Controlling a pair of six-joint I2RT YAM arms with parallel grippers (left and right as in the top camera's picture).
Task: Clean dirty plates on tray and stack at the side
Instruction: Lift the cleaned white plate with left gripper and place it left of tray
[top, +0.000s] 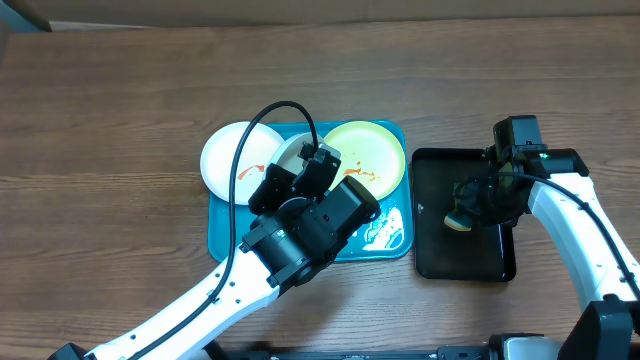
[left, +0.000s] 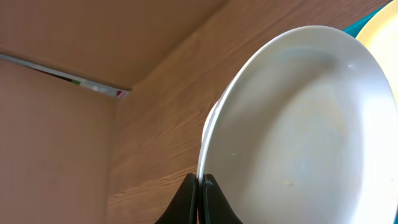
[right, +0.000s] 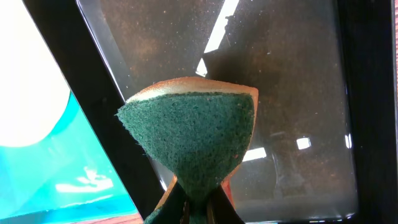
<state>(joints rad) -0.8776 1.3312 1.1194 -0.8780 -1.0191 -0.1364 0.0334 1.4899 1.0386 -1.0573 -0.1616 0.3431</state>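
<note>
Now, white plate (left: 298, 137) rim in left pincer (left: 200, 182), sponge (right: 193, 137) in right pincer (right: 198, 200)

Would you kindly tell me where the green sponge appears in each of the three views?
Overhead: sponge right of centre, in the right gripper over the black tray.
Left wrist: not in it; a white plate fills its right half.
Right wrist: centre of frame, pinched from below.
Shared landmark: the turquoise tray, centre overhead, top-right sliver in left wrist, lower left in right wrist.
</note>
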